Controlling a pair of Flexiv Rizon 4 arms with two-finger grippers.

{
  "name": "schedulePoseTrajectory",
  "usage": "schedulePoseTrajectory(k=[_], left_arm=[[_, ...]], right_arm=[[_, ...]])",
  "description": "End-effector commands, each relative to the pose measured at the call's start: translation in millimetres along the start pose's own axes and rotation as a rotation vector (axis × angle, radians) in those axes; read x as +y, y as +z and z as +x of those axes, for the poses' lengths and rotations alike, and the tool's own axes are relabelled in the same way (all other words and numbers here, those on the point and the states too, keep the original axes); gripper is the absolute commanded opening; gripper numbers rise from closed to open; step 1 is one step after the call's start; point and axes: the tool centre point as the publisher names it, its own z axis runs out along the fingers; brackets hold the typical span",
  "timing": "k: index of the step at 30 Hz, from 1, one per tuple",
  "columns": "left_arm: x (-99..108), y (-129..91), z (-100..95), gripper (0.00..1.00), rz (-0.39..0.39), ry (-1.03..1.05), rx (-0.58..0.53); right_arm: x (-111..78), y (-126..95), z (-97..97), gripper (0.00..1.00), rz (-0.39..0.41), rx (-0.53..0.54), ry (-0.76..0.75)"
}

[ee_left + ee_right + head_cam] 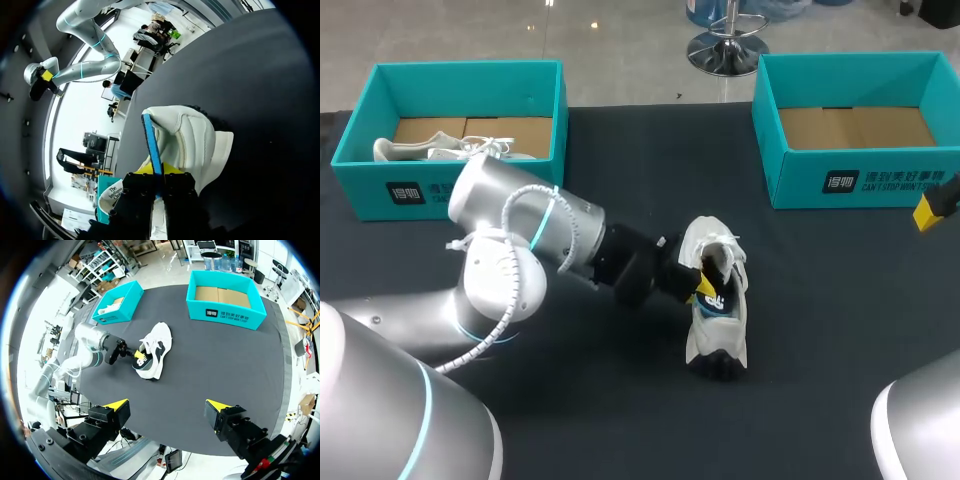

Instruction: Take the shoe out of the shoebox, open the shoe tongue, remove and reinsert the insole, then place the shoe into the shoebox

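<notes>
Black table. Two teal boxes sit along its far edge. The left box is near the far-left corner with a spare shoe inside, and the right box is near the far-right corner. White shoe lies mid-table, outside both boxes. Left gripper is at the shoe's opening, fingers pinched on the blue insole. Right gripper is off the right edge, fingers wide apart.
</notes>
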Motion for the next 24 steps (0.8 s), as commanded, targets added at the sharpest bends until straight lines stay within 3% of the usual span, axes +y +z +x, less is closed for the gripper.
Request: schedulePoseTrajectory(k=[1, 3, 5, 6, 12, 19, 20, 24], left_arm=[[-3.3, -1.9, 3.9, 0.31, -0.005, -0.005, 0.0], [-5.5, -5.4, 3.2, 0.49, -0.007, -0.008, 0.0], [-7.9, -8.2, 1.5, 0.87, -0.008, -0.009, -0.001], [-8.6, -9.7, 0.1, 0.93, -0.01, -0.009, -0.002], [-13.7, -18.1, -10.7, 0.97, -0.014, -0.008, -0.027], [-23.1, -16.0, -14.5, 0.82, 0.002, -0.009, -0.039], [-23.7, -14.9, -14.4, 0.76, 0.005, -0.011, -0.038], [-27.4, -8.6, -15.5, 0.25, 0.018, -0.016, -0.038]], right_arm=[[3.5, -1.2, 0.9, 1.0, 0.008, -0.002, 0.001], [3.5, -1.2, 0.9, 1.0, 0.008, -0.002, 0.001], [3.5, -1.2, 0.9, 1.0, 0.008, -0.002, 0.001], [3.5, -1.2, 0.9, 1.0, 0.008, -0.002, 0.001], [3.5, -1.2, 0.9, 1.0, 0.008, -0.002, 0.001], [3.5, -1.2, 0.9, 1.0, 0.008, -0.002, 0.001], [3.5, -1.2, 0.9, 1.0, 0.008, -0.002, 0.001], [3.5, -1.2, 0.9, 1.0, 0.008, -0.002, 0.001]])
